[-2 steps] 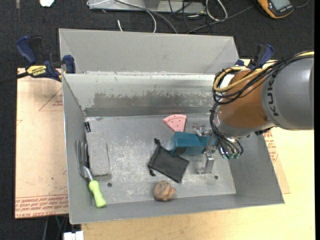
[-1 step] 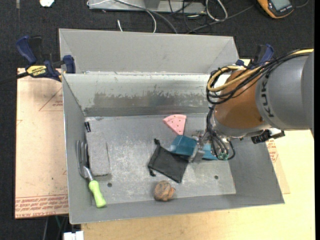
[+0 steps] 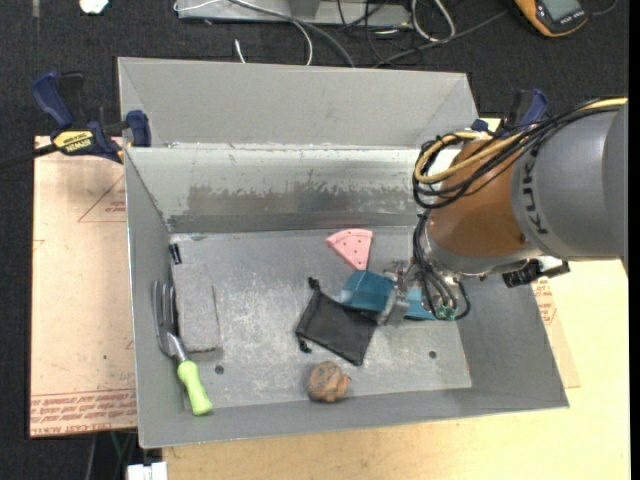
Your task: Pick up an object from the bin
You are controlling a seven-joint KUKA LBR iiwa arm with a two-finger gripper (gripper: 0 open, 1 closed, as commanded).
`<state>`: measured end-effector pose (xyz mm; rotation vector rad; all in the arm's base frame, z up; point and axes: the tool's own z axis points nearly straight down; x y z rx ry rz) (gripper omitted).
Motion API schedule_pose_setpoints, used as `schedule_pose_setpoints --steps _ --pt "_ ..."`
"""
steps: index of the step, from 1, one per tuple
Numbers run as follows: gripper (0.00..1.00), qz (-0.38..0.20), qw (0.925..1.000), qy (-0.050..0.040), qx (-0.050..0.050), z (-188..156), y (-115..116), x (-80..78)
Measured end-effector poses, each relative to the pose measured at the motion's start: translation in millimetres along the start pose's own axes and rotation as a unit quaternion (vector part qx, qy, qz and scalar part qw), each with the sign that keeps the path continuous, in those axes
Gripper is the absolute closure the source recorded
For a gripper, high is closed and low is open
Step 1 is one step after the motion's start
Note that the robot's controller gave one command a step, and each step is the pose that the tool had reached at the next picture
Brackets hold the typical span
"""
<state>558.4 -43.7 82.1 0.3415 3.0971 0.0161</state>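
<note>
Bright, even overhead light. The bin (image 3: 290, 103) shows a streaked sheen on its back wall. Shadows are soft and faint; the surrounding floor (image 3: 300, 8) stays dark.

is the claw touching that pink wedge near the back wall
Apart. The camera view shows bare bin floor between the pink wedge and the claw, which sits lower, beside the teal block.

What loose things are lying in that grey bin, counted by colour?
Pink: 1, the wedge
Teal: 1, the block
Black: 1, the pouch
Brown: 1, the round lump
Grey: 1, the slab
Green-handled: 1, the metal tool
Total: 6
</note>
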Motion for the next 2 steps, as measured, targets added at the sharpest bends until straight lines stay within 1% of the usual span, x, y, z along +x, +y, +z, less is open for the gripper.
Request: schedule_pose_setpoints --steps 1,2 --pt "1.00 -0.008 1.0000 0.0053 0.001 -60 2 1.3" --pt "1.00 0.033 0.9994 0.0070 0.001 -137 9 0.3"
